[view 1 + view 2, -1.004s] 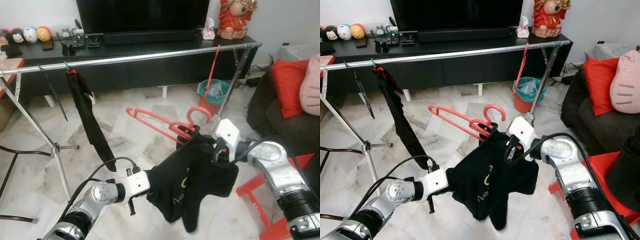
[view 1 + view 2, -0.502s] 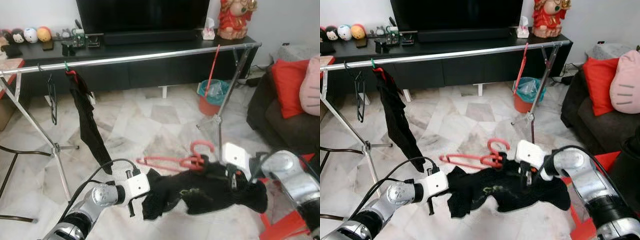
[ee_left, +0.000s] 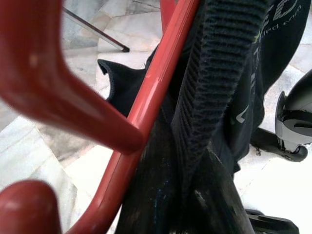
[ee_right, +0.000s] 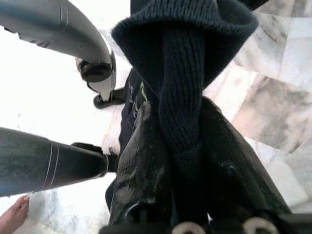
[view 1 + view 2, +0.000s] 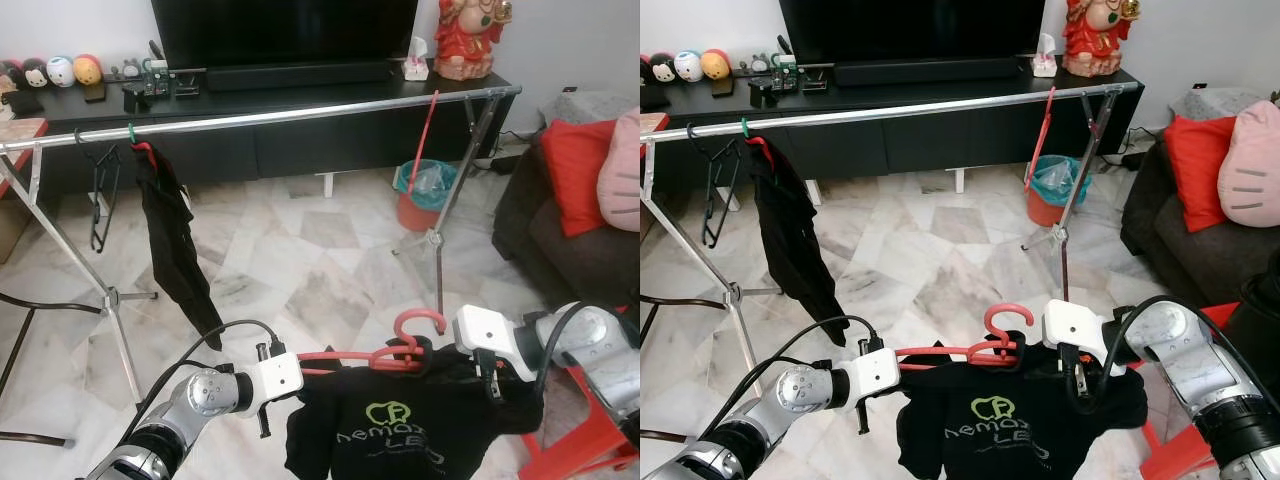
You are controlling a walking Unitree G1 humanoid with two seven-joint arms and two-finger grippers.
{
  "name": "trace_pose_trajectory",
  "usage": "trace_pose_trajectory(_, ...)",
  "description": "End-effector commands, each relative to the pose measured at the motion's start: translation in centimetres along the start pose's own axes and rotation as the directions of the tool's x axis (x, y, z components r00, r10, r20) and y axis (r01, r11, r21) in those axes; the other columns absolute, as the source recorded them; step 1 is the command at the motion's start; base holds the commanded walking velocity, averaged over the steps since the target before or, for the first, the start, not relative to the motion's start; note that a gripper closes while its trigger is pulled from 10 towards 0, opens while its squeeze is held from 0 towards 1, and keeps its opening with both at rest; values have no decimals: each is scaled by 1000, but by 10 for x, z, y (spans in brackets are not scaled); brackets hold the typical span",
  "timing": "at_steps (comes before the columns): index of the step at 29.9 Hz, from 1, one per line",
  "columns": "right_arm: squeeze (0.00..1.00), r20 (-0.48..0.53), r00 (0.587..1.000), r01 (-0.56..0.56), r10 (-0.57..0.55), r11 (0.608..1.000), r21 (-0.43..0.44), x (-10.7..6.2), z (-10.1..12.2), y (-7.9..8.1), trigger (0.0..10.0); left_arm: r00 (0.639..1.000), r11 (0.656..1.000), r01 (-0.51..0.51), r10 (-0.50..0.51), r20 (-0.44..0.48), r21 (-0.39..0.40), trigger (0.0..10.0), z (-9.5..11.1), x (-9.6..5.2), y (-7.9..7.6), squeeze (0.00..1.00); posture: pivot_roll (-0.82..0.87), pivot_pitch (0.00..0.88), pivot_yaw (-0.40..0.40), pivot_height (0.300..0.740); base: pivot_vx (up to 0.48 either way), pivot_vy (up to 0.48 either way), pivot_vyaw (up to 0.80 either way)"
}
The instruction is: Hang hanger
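Hands: left hand [image 3: 195, 195] and right hand [image 4: 180, 195] each pinch one black shirt [image 5: 400, 440] on one red hanger [image 5: 380, 355]

Green print on the chest of the black fabric T-shirt [image 5: 400, 440]: a rounded logo above lettering that looks like "nemax", the line beneath reading "LED".

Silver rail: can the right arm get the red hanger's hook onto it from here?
Probably not yet. The right tool is pinched on the black shirt in the air above the floor; the silver rail sits well above and beyond the red hanger. The floor between looks open, so the robot likely must step closer and lift.
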State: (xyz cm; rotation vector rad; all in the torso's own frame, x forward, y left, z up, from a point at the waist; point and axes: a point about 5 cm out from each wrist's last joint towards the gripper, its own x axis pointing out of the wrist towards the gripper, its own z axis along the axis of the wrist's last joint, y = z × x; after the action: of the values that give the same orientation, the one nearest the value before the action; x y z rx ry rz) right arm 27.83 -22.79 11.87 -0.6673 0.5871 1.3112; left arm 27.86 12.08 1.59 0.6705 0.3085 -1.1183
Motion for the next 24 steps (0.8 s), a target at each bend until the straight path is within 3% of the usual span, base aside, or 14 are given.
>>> trace_pose_trajectory(1,0,-117,993,30,-27,999,20,-24,-15,-2,10000,992,998,-26,19,-124,-57,10000,-28,-18,0,0,-9,23,3,740,0,0,0)
trace_pose_trajectory(6,0,-139,990,27,-25,999,16,-24,-16,-1,10000,992,998,-25,18,-126,-57,10000,-28,-18,0,0,-9,23,3,740,0,0,0)
trace_pose_trajectory(9,0,-160,980,116,-117,993,-14,-24,-18,-11,10000,991,998,-22,15,-130,-53,10000,-29,-19,0,0,-11,21,3,740,0,0,0)
trace_pose_trajectory(18,0,-89,975,204,-203,979,-1,-23,-9,-20,10000,992,998,-21,14,-128,-55,10000,-28,-18,0,0,-9,22,1,740,0,0,0)
trace_pose_trajectory(24,0,-104,984,143,-142,990,1,-25,-14,-11,10000,991,998,-24,16,-135,-54,10000,-30,-19,0,0,-11,22,3,740,0,0,0)
